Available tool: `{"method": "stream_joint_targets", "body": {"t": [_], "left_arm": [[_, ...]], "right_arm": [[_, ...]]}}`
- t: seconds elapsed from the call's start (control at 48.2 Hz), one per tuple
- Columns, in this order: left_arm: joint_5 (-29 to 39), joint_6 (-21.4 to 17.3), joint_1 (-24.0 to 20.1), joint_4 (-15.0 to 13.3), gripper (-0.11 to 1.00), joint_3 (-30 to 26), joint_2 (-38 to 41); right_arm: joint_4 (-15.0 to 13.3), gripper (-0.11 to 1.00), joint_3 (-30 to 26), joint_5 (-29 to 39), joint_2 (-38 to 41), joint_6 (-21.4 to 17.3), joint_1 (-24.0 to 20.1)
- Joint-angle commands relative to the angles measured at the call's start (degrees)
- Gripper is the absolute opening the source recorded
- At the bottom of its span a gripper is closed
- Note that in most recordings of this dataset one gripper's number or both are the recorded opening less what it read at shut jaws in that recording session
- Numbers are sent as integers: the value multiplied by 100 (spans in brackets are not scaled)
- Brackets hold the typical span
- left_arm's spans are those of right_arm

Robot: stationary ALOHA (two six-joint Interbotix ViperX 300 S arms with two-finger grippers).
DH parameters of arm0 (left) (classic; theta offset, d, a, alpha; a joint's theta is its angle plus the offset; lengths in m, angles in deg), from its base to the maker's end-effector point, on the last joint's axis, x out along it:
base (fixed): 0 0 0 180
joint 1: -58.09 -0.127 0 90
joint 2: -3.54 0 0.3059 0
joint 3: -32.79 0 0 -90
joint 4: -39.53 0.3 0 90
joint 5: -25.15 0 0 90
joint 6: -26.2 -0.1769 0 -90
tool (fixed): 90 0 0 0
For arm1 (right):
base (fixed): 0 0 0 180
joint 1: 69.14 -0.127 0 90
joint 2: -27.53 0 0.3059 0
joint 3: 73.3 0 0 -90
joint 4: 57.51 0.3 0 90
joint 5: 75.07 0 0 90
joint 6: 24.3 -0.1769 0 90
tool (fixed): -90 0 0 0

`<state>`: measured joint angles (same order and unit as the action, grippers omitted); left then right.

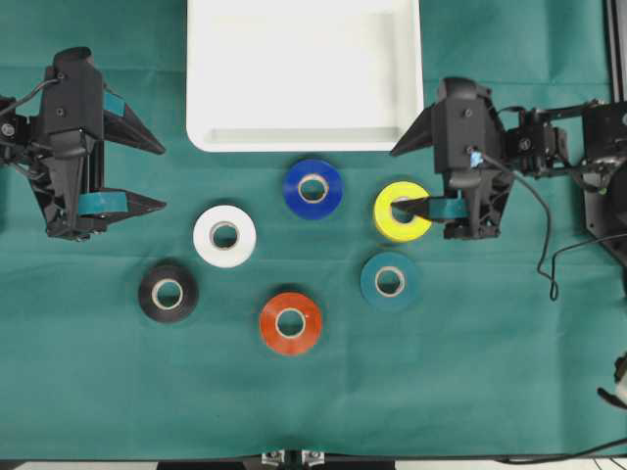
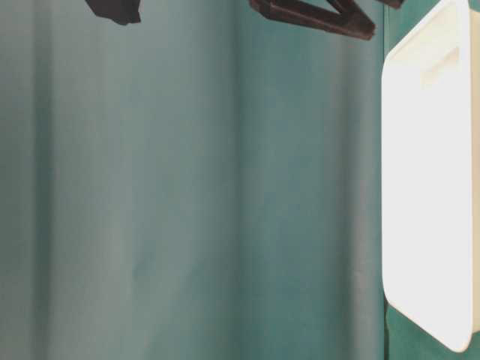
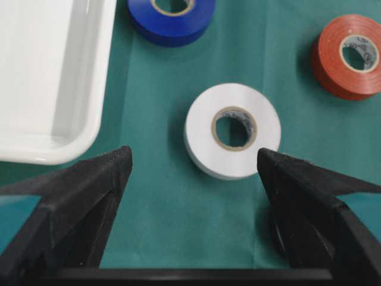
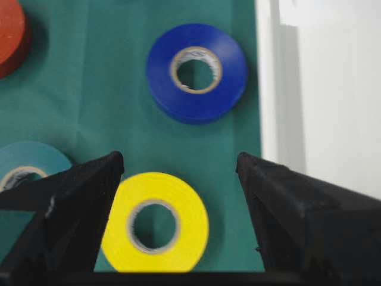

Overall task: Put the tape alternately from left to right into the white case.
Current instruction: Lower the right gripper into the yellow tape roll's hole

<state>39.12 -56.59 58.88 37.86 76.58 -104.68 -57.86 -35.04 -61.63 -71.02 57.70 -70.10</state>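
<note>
Yellow tape point(image 1: 403, 211), below the white case point(image 1: 304, 140), looks light and stiff; the open, empty right hand point(image 1: 409, 174) should pinch its rim.

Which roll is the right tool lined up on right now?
The yellow roll. It lies between the open fingers of the right tool; the blue roll and teal roll sit outside them.
</note>
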Motion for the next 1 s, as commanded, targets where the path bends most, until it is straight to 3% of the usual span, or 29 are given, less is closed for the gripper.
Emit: {"method": "stream_joint_targets", "body": {"t": [0.0, 0.332, 0.498, 0.706, 0.975], "left_arm": [[-53, 9, 9, -9, 76, -79, -35], [-62, 9, 9, -9, 76, -9, -26], [-88, 9, 9, -9, 76, -9, -26], [-255, 9, 9, -9, 76, -9, -26], [-352, 149, 9, -9, 76, -9, 88]], "right_arm": [[-9, 86, -167, 0, 53, -9, -97], [9, 86, -79, 510, 70, -264, -290], [-26, 84, 35, 765, 70, -158, -536], [-422, 78, 229, 809, 70, -88, -782], [-501, 74, 237, 809, 290, -70, -782]]}}
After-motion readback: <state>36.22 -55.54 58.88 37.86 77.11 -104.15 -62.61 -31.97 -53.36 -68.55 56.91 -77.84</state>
